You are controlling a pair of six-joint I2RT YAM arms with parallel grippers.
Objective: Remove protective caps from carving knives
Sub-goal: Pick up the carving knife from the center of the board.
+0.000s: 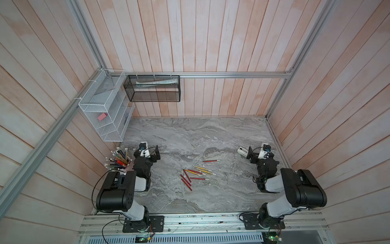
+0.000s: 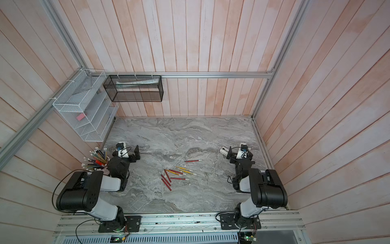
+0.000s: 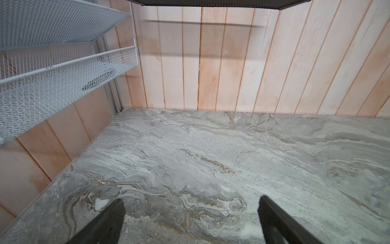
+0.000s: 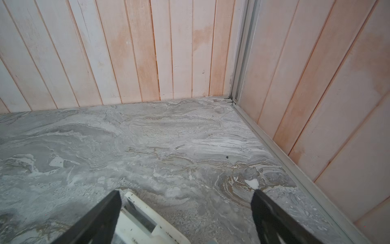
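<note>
Several carving knives (image 1: 194, 175) (image 2: 176, 176) with red or yellow handles lie in a loose cluster mid-table in both top views. One red knife (image 1: 210, 161) lies apart, a little farther back. Their ends look pale, but the protective caps are too small to make out. My left gripper (image 1: 150, 150) (image 3: 191, 201) hovers above the table's left, well left of the knives. It is open, with bare marble between its fingers. My right gripper (image 1: 260, 151) (image 4: 186, 192) hovers above the table at the right. It is open and holds nothing. Neither wrist view shows the knives.
A cup of long pencils (image 1: 119, 161) stands beside the left arm. A white flat device (image 1: 242, 151) (image 4: 143, 221) lies by the right gripper's inner finger. A white mesh rack (image 1: 105, 109) (image 3: 52, 63) and a black mesh basket (image 1: 153, 88) hang on the walls.
</note>
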